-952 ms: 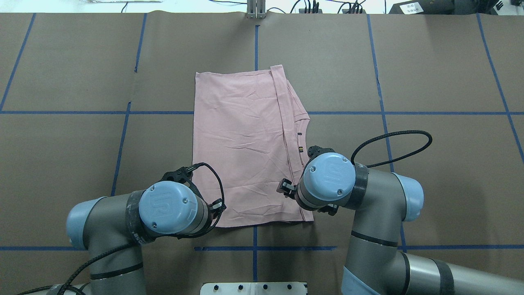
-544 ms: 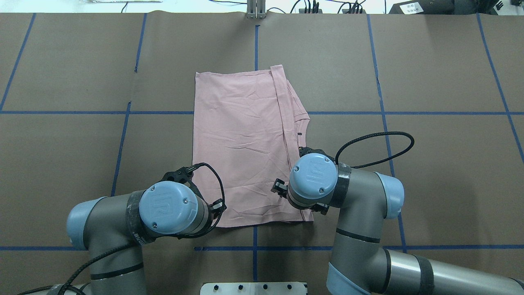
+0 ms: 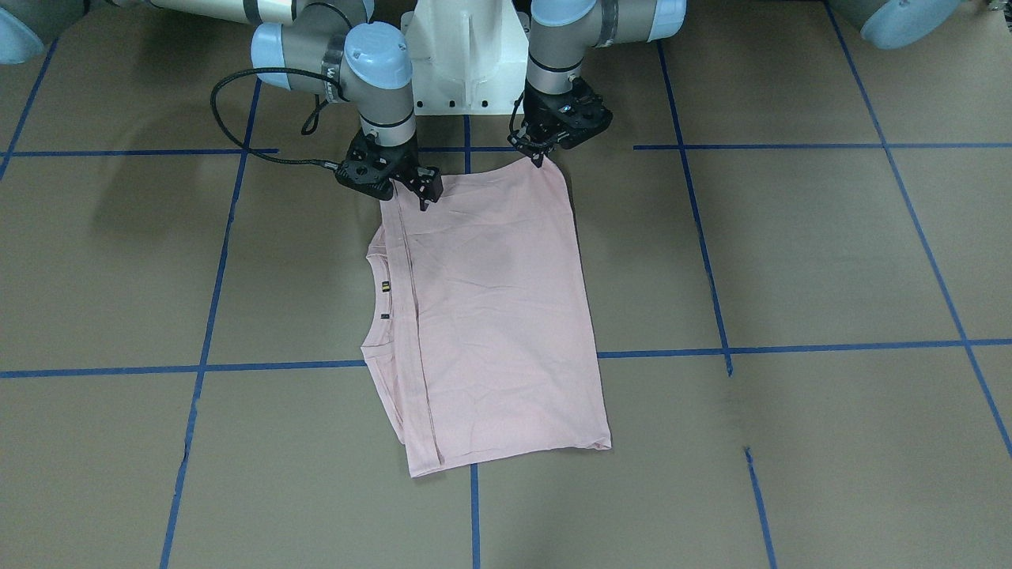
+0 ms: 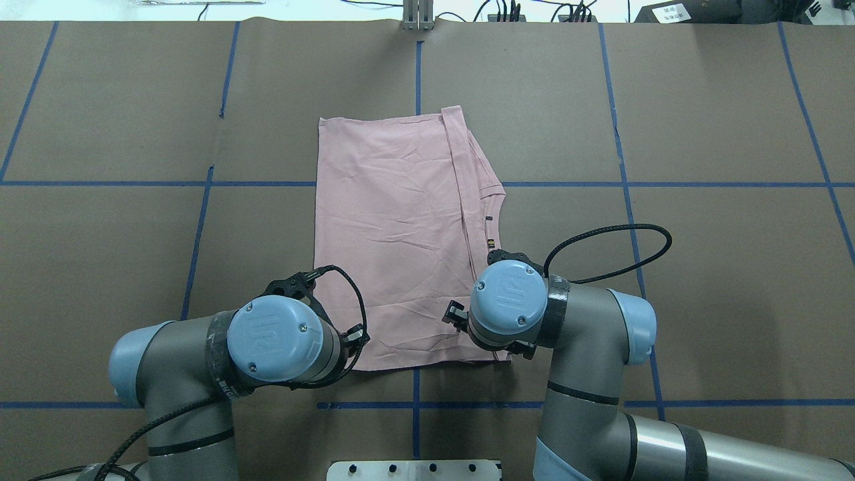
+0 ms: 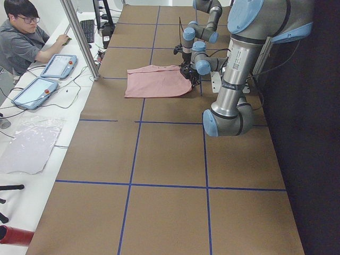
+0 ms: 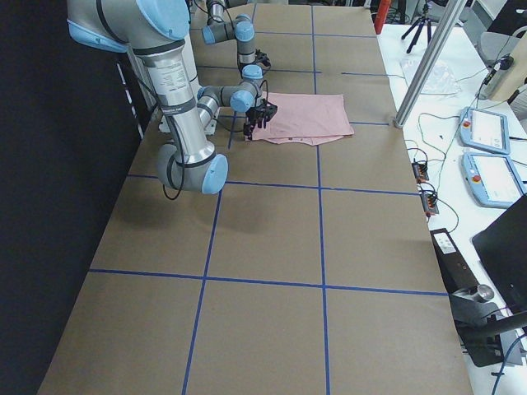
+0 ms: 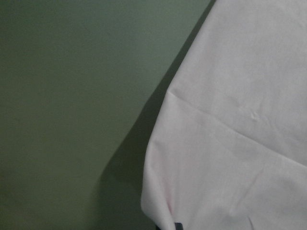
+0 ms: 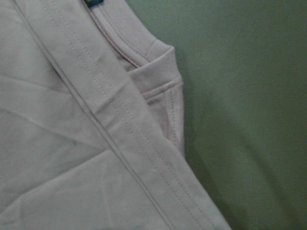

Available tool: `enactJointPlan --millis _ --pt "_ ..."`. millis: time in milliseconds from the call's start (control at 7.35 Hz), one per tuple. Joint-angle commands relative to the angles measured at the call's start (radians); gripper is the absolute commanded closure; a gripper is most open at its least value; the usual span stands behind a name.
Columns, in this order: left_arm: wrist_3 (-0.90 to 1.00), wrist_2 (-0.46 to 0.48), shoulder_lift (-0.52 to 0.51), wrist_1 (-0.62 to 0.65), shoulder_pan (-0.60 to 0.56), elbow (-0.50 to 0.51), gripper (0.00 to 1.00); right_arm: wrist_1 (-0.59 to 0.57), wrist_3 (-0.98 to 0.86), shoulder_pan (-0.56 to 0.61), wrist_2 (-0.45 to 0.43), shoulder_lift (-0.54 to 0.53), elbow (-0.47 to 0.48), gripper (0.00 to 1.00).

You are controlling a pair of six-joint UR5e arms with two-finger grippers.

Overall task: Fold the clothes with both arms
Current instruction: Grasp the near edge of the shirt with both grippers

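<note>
The pale pink T-shirt point(image 4: 394, 234) lies folded into a long rectangle on the brown table, its collar and black tag point(image 4: 491, 243) along the right edge. My left gripper point(image 3: 542, 158) is at the shirt's near left corner, fingers pinched together on the slightly raised cloth point(image 7: 240, 120). My right gripper point(image 3: 411, 194) hovers low over the near right corner with its fingers apart, nothing between them. The right wrist view shows only the collar and a stitched hem point(image 8: 72, 143), no fingers. The shirt's print is hidden.
The white pedestal base point(image 3: 466, 71) stands just behind both grippers. Blue tape lines point(image 4: 414, 404) grid the table. In the exterior left view a person point(image 5: 21, 37) sits by tablets point(image 5: 58, 65) and an aluminium post point(image 5: 79, 37) beyond the far edge.
The right arm has moved down, bringing its gripper low over the shirt's near right corner. The left arm and the shirt have stayed still.
</note>
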Motion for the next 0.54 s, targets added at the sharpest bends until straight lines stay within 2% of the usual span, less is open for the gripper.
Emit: enactJointPlan --millis 0,136,272,408 --pt "0.0 0.0 -0.001 0.0 0.0 0.0 1.0 0.0 0.001 -0.002 0.002 -0.002 0.004 0.3" --pt "0.0 0.0 -0.001 0.0 0.0 -0.001 1.0 0.0 -0.001 -0.002 0.003 0.0 0.004 0.66" --pt "0.0 -0.001 -0.004 0.0 -0.001 -0.003 1.0 0.001 -0.002 -0.004 0.005 0.001 0.004 0.91" --pt "-0.002 0.0 -0.004 0.0 -0.002 -0.002 1.0 0.003 -0.001 -0.004 0.002 0.003 0.004 1.0"
